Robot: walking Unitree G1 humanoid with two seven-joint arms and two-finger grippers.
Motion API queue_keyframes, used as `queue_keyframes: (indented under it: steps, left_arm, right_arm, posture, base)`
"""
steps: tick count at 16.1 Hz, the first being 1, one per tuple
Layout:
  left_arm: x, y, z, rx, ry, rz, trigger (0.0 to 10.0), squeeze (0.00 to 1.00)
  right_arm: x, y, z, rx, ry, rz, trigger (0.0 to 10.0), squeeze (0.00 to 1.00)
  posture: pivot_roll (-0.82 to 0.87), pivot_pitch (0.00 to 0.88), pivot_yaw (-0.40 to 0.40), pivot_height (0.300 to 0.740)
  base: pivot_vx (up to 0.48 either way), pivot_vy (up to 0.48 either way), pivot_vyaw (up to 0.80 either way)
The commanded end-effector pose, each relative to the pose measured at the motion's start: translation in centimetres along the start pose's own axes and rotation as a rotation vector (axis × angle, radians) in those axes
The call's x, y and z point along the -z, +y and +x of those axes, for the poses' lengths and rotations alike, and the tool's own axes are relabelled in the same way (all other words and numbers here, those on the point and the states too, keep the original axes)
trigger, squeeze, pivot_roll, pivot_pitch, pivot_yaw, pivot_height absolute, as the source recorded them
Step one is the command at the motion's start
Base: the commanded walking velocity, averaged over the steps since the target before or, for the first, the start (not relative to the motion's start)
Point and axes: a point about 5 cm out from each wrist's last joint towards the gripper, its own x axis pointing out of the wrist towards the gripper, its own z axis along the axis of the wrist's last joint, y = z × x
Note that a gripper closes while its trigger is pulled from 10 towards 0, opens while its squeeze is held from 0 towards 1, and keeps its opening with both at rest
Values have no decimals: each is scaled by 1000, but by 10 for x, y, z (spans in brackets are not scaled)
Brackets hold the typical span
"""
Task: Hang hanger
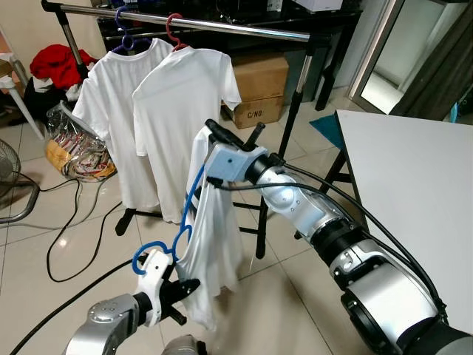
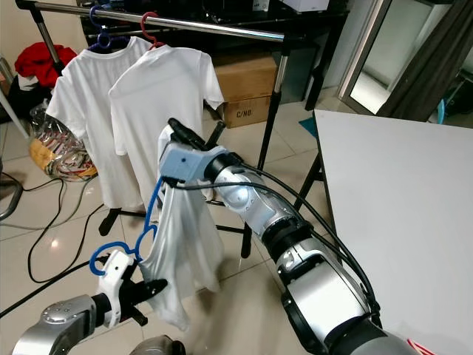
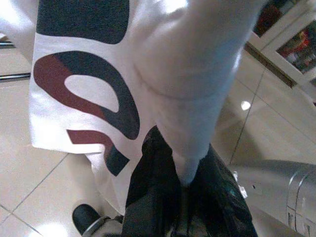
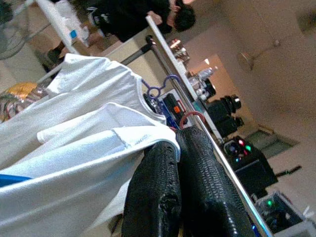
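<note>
Right hand is clenched on the top of a white shirt carried on a blue hanger, while the left hand grasps the shirt's shoulder at the hanger's lower end. Judged step: transport to the rail at 12 o'clock; next, lift the hanger's hook over it beside the two hung shirts. Cardboard box reads "C/NO."

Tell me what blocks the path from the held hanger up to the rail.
Nothing visible does. The blue hanger with its shirt hangs between both grippers, below the rail; two hung shirts sit toward its left end, with bare rail beside them.
</note>
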Motion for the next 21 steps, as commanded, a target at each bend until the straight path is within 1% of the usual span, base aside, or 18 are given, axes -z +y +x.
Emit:
queue_keyframes:
  steps: [1, 3, 4, 5, 7, 8, 9, 10, 11, 12, 13, 15, 16, 17, 19, 21]
  left_arm:
    - [6, 2, -2, -15, 19, -16, 10000, 0]
    - [6, 4, -3, -26, 37, 3, 10000, 0]
    - [6, 4, -2, -24, 38, 5, 10000, 0]
    - [6, 3, -1, -23, 36, 4, 10000, 0]
    - [7, 0, 1, -22, 34, 4, 10000, 0]
    - [9, -1, 2, -25, 42, 20, 10000, 0]
    - [9, -1, 2, -29, 47, 32, 10000, 0]
    - [9, 1, 0, -66, 60, 107, 10000, 0]
    - [8, 3, -1, -100, 60, 138, 10000, 0]
    - [7, 4, -2, -120, 56, 149, 10000, 0]
    - [6, 5, -3, -137, 49, 150, 10000, 0]
    - [7, 4, -5, -134, 45, 139, 10000, 0]
    - [10, 3, -6, -127, 50, 128, 10000, 0]
    - [11, 4, -6, -128, 54, 127, 10000, 0]
    - [13, 4, -7, -130, 71, 153, 10000, 0]
    - [13, 2, -6, -132, 92, 228, 10000, 0]
  right_arm:
    - [-8, -19, 7, 62, -38, 25, 0, 0]
    - [-7, -20, 7, 52, -33, 44, 0, 0]
    - [-6, -19, 7, 46, -28, 36, 0, 0]
    - [-4, -18, 7, 41, -18, 48, 0, 0]
    - [3, -16, 6, 26, 40, 114, 0, 0]
    - [12, -14, 5, 15, 107, 149, 0, 0]
    - [16, -13, 4, 15, 137, 167, 0, 0]
    - [22, -12, 3, 3, 182, 162, 0, 0]
    - [22, -11, 4, -5, 189, 165, 0, 0]
    - [22, -11, 4, -12, 188, 163, 0, 0]
    - [19, -10, 6, -21, 182, 161, 0, 0]
    - [15, -9, 10, -27, 163, 170, 0, 0]
    - [9, -11, 12, -26, 125, 180, 0, 0]
    - [7, -11, 13, -29, 110, 180, 0, 0]
    - [7, -10, 12, -39, 110, 186, 0, 0]
    - [10, -8, 11, -37, 131, 238, 0, 0]
  posture:
    - [140, 0, -21, 740]
    - [136, 0, -20, 740]
    - [135, 0, -19, 740]
    - [134, 0, -19, 740]
    - [132, 0, -18, 740]
    - [135, 0, -20, 740]
    - [136, 0, -22, 740]
    - [138, 0, -23, 740]
    - [138, 0, -23, 740]
    - [139, 0, -24, 740]
    - [141, 0, -25, 740]
    - [144, 0, -26, 740]
    - [144, 0, -26, 740]
    - [144, 0, -26, 740]
    - [146, 0, -27, 740]
    - [139, 0, -23, 740]
  base:
    - [0, 0, 0]
    - [0, 0, 0]
    - [0, 0, 0]
    - [0, 0, 0]
    - [0, 0, 0]
    - [0, 0, 0]
    - [0, 0, 0]
    - [0, 0, 0]
    - [0, 0, 0]
    - [0, 0, 0]
    - [0, 0, 0]
    - [0, 0, 0]
    - [0, 0, 0]
    - [0, 0, 0]
    - [0, 0, 0]
    - [0, 0, 0]
